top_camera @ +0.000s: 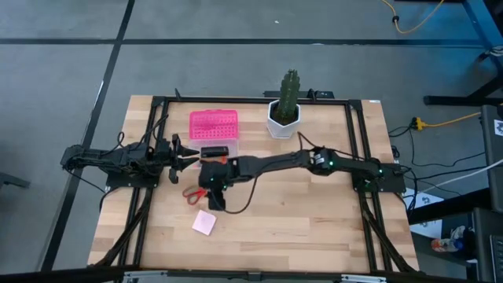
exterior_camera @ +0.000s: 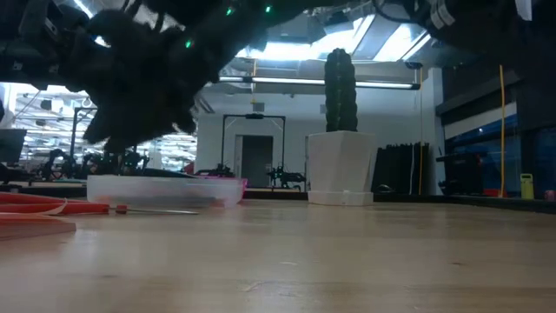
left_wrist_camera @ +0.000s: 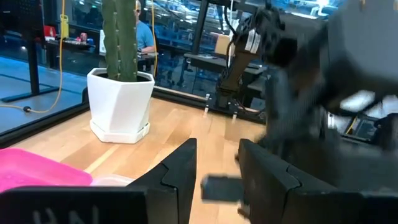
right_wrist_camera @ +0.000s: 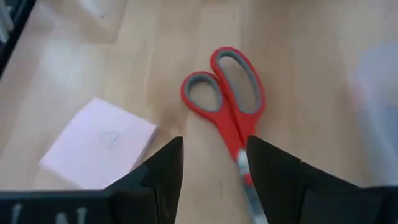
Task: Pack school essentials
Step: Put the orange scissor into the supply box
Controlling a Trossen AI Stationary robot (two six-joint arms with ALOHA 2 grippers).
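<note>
Red-handled scissors (right_wrist_camera: 225,87) lie flat on the wooden table, left of centre (top_camera: 193,193). A pink square pad (right_wrist_camera: 99,144) lies flat nearer the front edge (top_camera: 204,222). My right gripper (right_wrist_camera: 211,168) hangs open over the scissors, pointing down at a slant, and the blades run under one finger; I see no touch. A black oblong block (top_camera: 214,151) lies in the box. My left gripper (left_wrist_camera: 217,171) waits open and level at the table's left (top_camera: 184,157), facing that block (left_wrist_camera: 221,188).
A clear box with a pink lid (top_camera: 214,126) stands at the back, left of centre. A cactus in a white pot (top_camera: 284,108) stands at the back centre. The right arm (top_camera: 314,161) reaches across the table's middle. Bare wood lies toward the front and right.
</note>
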